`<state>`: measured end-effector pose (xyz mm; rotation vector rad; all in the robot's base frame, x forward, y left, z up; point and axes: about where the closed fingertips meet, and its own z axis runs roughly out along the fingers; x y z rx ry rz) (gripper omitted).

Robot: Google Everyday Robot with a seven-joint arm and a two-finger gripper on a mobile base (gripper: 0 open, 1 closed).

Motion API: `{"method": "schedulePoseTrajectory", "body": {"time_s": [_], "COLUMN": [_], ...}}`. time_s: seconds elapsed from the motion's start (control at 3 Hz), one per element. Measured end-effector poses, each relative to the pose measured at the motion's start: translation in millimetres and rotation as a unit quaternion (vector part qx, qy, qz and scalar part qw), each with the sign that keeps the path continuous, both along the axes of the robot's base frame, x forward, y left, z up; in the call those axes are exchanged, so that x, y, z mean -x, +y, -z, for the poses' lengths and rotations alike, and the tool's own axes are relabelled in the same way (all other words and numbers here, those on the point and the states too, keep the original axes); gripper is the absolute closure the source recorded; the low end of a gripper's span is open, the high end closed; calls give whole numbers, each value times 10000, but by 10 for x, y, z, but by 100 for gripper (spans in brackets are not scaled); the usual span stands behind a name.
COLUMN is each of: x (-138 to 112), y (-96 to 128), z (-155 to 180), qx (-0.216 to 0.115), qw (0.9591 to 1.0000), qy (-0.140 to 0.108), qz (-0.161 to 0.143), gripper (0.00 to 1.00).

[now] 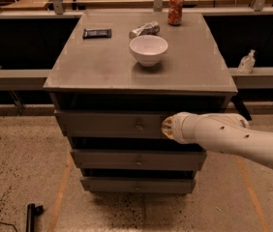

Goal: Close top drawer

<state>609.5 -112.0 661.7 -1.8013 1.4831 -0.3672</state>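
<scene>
Pincer (167,128) touches the front of the top drawer (102,124), just right of its knob (139,127); open or closed, can't tell. A dark gap shows above the drawer front, under the counter (88,71). Above the pincer: white bowl (148,50), crumpled can (144,30), red can (175,8), with a black bar (97,33) up-left. Two lower drawers (102,159) sit below.
</scene>
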Motion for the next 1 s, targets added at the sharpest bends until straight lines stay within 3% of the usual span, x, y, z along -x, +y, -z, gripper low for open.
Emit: {"method": "schedulePoseTrajectory", "body": {"time_s": [0.33,1.0], "x": [187,637], "y": [78,-109], "z": [-260,-1207], "qx": [-266,-768], "qw": [9989,9922], "qy": [362,976], "qz": [-105,-95], "gripper": [100,100]}}
